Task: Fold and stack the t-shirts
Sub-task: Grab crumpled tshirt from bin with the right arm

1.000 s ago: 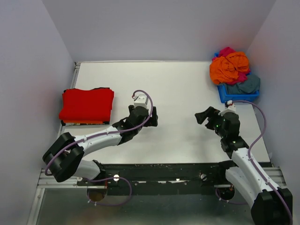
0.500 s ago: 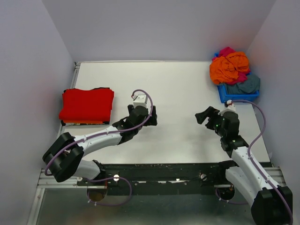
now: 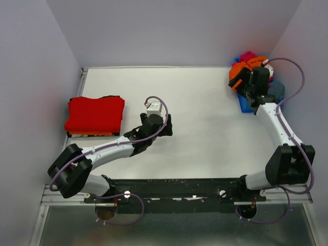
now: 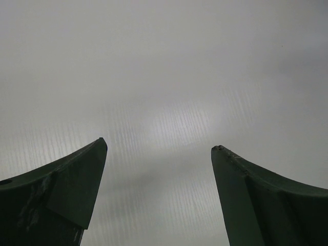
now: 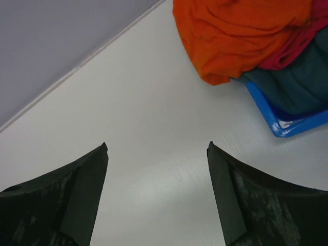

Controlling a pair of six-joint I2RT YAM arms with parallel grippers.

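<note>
A folded red t-shirt (image 3: 95,115) lies at the table's left edge on top of other folded cloth, with an orange edge (image 3: 87,134) showing beneath it. An orange t-shirt (image 3: 237,76), a magenta-pink one (image 3: 249,55) and a slate grey-blue one (image 3: 278,91) lie crumpled in a pile at the back right. My right gripper (image 3: 242,83) is open and empty at the pile's near-left side. In the right wrist view the orange shirt (image 5: 241,36), the magenta one (image 5: 302,46) and the grey-blue one (image 5: 292,82) lie just right of the gripper (image 5: 157,146). My left gripper (image 3: 166,125) is open and empty over bare table (image 4: 159,146).
The pile sits in a small blue plastic bin (image 3: 245,106) in the back right corner, also in the right wrist view (image 5: 287,123). Grey walls close the table at the back and both sides. The white tabletop (image 3: 200,102) stretches between the red stack and the bin.
My right arm has swung from the table's near right up to the pile at the back right. The left arm has barely moved.
</note>
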